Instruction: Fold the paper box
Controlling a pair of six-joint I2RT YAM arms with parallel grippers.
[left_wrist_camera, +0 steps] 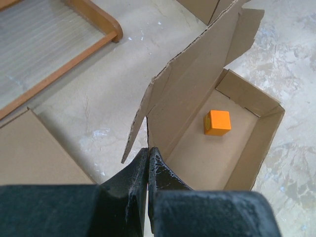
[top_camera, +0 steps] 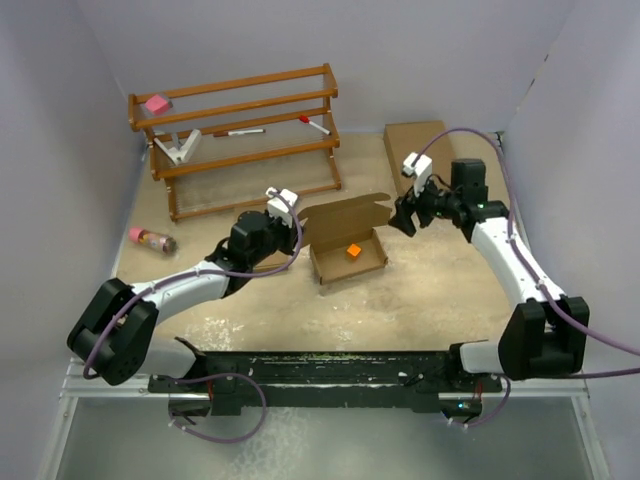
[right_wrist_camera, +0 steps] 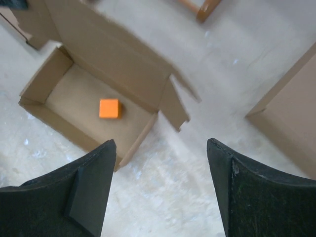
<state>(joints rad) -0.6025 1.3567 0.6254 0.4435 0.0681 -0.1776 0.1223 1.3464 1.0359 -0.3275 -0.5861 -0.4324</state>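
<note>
1. Top view: the box (top_camera: 345,245) sits mid-table, lid up, with a cube (top_camera: 353,252) inside. The left gripper (top_camera: 293,225) is at the lid's left end and the right gripper (top_camera: 403,215) just beside its right end. A rack (top_camera: 240,130) stands behind; bare table (top_camera: 440,290) lies in front.
2. Left wrist: the left gripper (left_wrist_camera: 148,153) is closed, seemingly pinching the lid (left_wrist_camera: 187,94) at its corner edge. So thin a hold may slip or crease.
3. Right wrist: the right gripper (right_wrist_camera: 162,143) is open and empty. The flap (right_wrist_camera: 175,106) juts outward and could catch outside the wall. Cardboard (right_wrist_camera: 291,89) bounds the right.
</note>
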